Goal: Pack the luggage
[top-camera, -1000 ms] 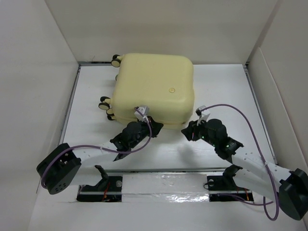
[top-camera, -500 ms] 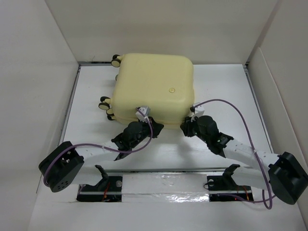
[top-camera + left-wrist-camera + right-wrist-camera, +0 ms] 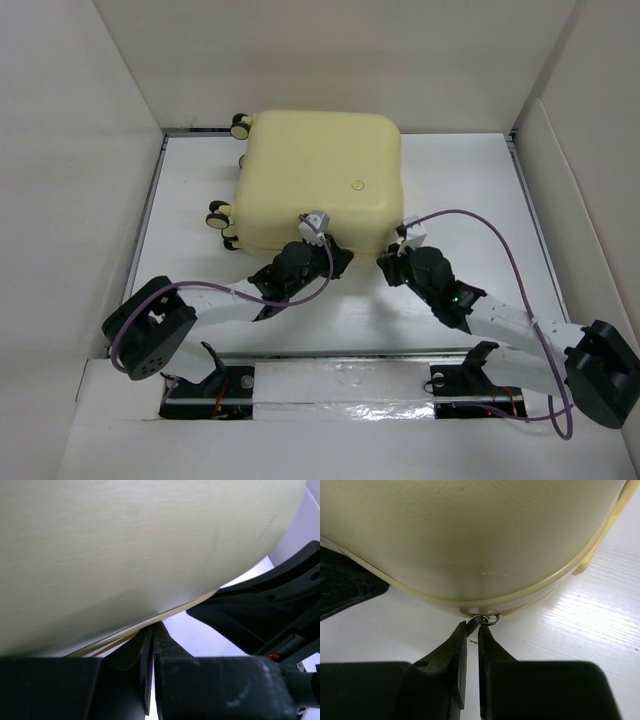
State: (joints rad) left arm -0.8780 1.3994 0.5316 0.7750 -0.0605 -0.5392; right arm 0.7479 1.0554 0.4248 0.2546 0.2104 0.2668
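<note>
The pale-yellow luggage (image 3: 320, 180) lies flat and closed on the white table, its round emblem (image 3: 357, 184) facing up and its wheels (image 3: 217, 212) on the left side. My left gripper (image 3: 338, 260) is shut, with its tips (image 3: 154, 626) against the seam of the shell's near edge (image 3: 125, 545). My right gripper (image 3: 388, 260) is at the near right corner. In the right wrist view it (image 3: 472, 627) is shut on the dark zipper pull hanging from a small metal ring (image 3: 488, 619) on the luggage (image 3: 470, 535).
White walls enclose the table on the left, back and right. A taped strip (image 3: 340, 380) runs along the near edge between the arm bases. The right arm (image 3: 270, 610) lies close beside my left gripper. A purple cable (image 3: 500, 240) loops above the right arm.
My left gripper has slid right along the luggage's near edge, toward the right gripper. My right gripper moved in to the near right corner and has stayed there.
</note>
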